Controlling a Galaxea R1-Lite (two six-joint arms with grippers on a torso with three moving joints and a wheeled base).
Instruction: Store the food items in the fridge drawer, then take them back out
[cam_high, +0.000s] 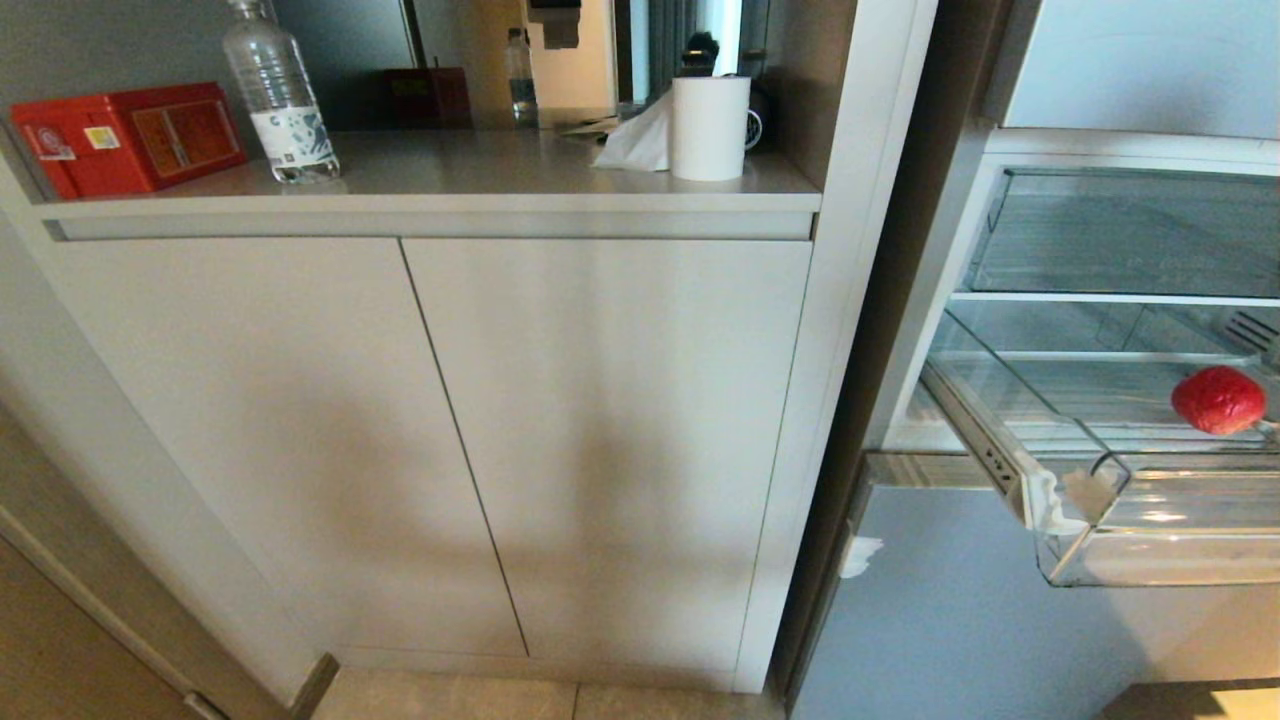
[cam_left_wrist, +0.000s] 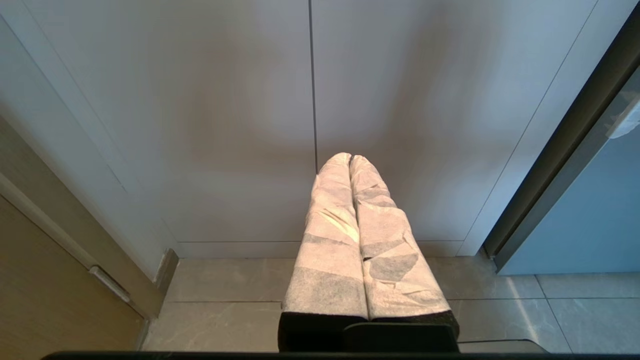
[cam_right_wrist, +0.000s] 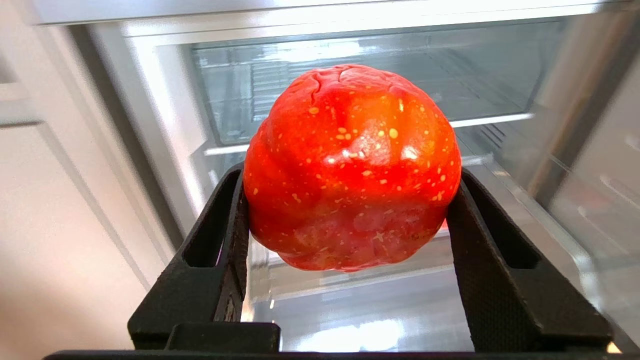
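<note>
A glossy red-orange food item (cam_right_wrist: 350, 165) sits between the two black fingers of my right gripper (cam_right_wrist: 350, 180), which is shut on it. In the head view another red food item (cam_high: 1218, 399) lies at the right edge, in the pulled-out clear fridge drawer (cam_high: 1150, 540). The fridge (cam_high: 960, 620) stands open, showing its glass shelves. My left gripper (cam_left_wrist: 349, 159) is parked low in front of the white cabinet, its wrapped fingers pressed together and empty.
The white cabinet (cam_high: 600, 430) fills the left and middle. Its counter carries a red box (cam_high: 130, 135), a water bottle (cam_high: 280, 95) and a paper roll (cam_high: 710, 125). A glass shelf (cam_high: 1130, 240) sits above the drawer. Tiled floor (cam_left_wrist: 225, 300) lies below.
</note>
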